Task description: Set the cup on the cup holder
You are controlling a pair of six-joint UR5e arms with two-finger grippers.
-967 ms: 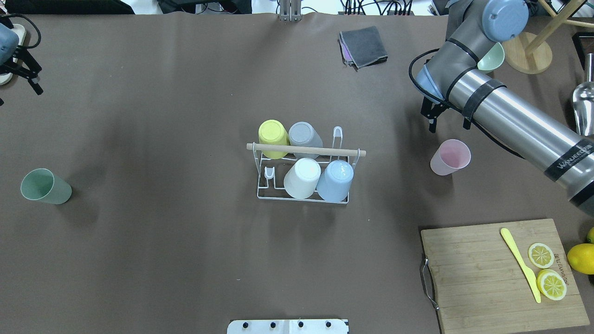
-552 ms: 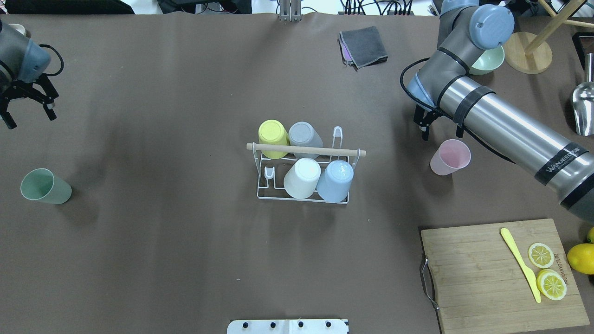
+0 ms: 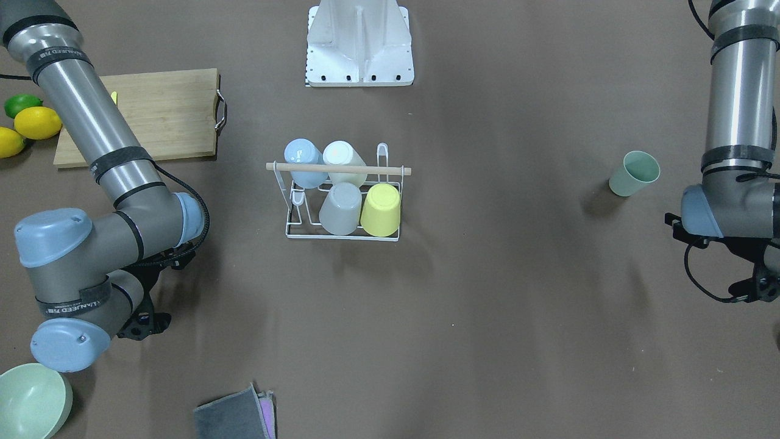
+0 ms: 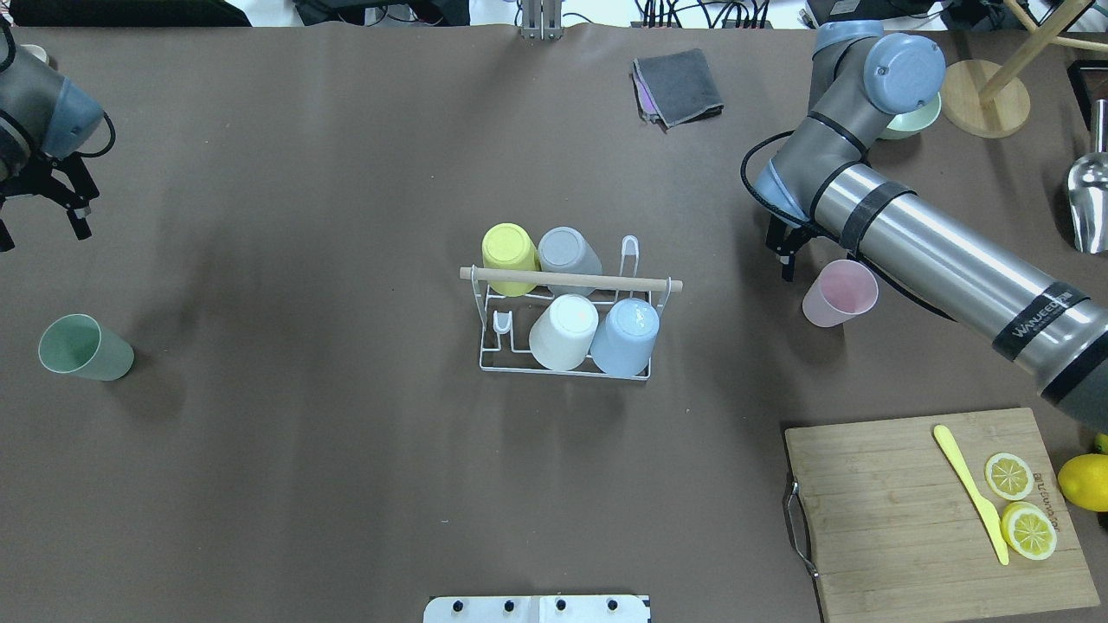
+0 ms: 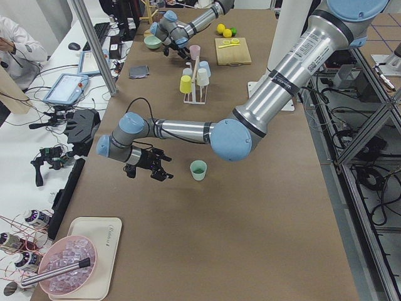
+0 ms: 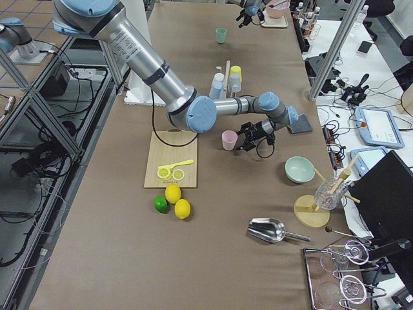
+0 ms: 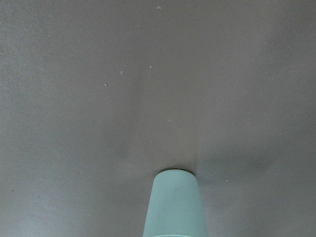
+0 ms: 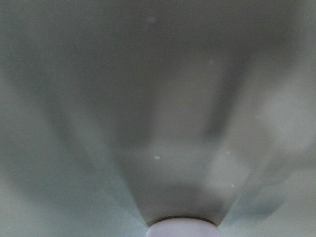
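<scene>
Pink cup (image 4: 838, 294) stands rim-up on the table (image 4: 346, 476) at 3 o'clock from the rack (image 4: 519, 371), not yet lifted. My right gripper (image 6: 249, 137) hangs low just beside it, at about its 10 o'clock. The forearm (image 4: 935, 242) hides 1 finger from above, but the gripper is spread.

The left gripper (image 4: 41, 227) is spread wide and empty, near 12 o'clock of the green cup (image 4: 85, 348), far out at the rack's 9 o'clock.

The rack carries 4 cups mouth-down: yellow (image 4: 509, 251), grey (image 4: 567, 251), white (image 4: 564, 333), blue (image 4: 625, 337). 2 prongs are bare, at 1 o'clock (image 4: 630, 249) and 8 o'clock (image 4: 502, 323).

I read this as the approach to the grasp. Next I'd want fingers either side of the pink wall and a firm pinch. After that comes a lift, a flip, and a drop over the 1 o'clock prong, clear of the wooden handle (image 4: 645, 283).
</scene>
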